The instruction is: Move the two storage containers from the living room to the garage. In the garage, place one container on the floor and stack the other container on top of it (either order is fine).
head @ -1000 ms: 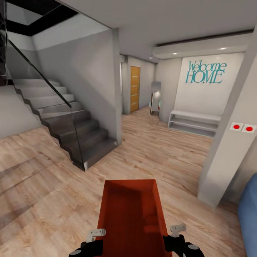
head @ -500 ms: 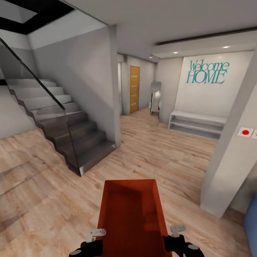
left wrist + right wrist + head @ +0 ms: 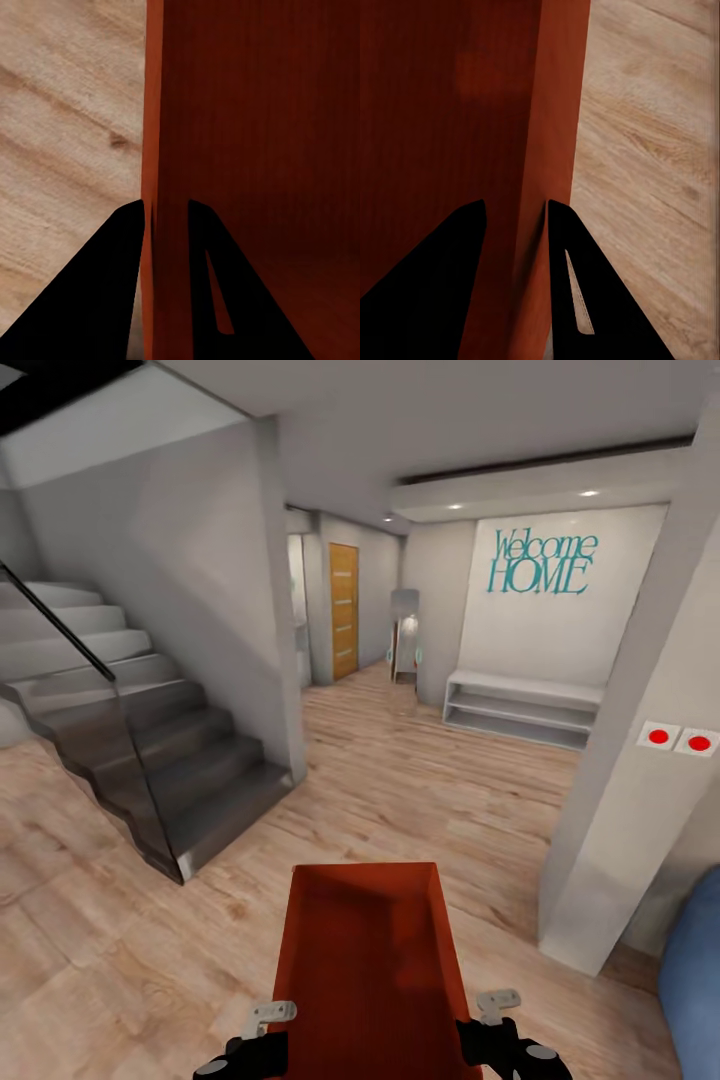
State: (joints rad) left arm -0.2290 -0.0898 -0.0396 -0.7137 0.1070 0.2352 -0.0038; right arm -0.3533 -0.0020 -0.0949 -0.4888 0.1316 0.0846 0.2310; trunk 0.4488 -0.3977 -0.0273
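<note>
An orange-red open-topped storage container [image 3: 365, 960] hangs low in the head view, carried in front of me above the light wood plank floor [image 3: 420, 800]. My left gripper [image 3: 268, 1020] clamps its left wall near the close end, and my right gripper [image 3: 497, 1005] clamps the right wall. In the left wrist view the left gripper [image 3: 165, 206] has its two black fingers shut on either side of the thin container wall [image 3: 161, 112]. The right wrist view shows the right gripper [image 3: 516, 206] pinching the other wall [image 3: 555, 112] the same way.
A grey staircase with a glass rail [image 3: 150, 760] rises at the left. A grey pillar with two red buttons [image 3: 620, 810] stands close at the right, beside a blue sofa edge [image 3: 695, 980]. Ahead, a hallway leads to a wooden door [image 3: 343, 610], a mirror [image 3: 403, 635] and a white bench shelf [image 3: 520, 705].
The whole view has shifted: stairs, door and sign slid left and the pillar looms closer, so the camera has moved. The container and both grippers keep their place in the picture.
</note>
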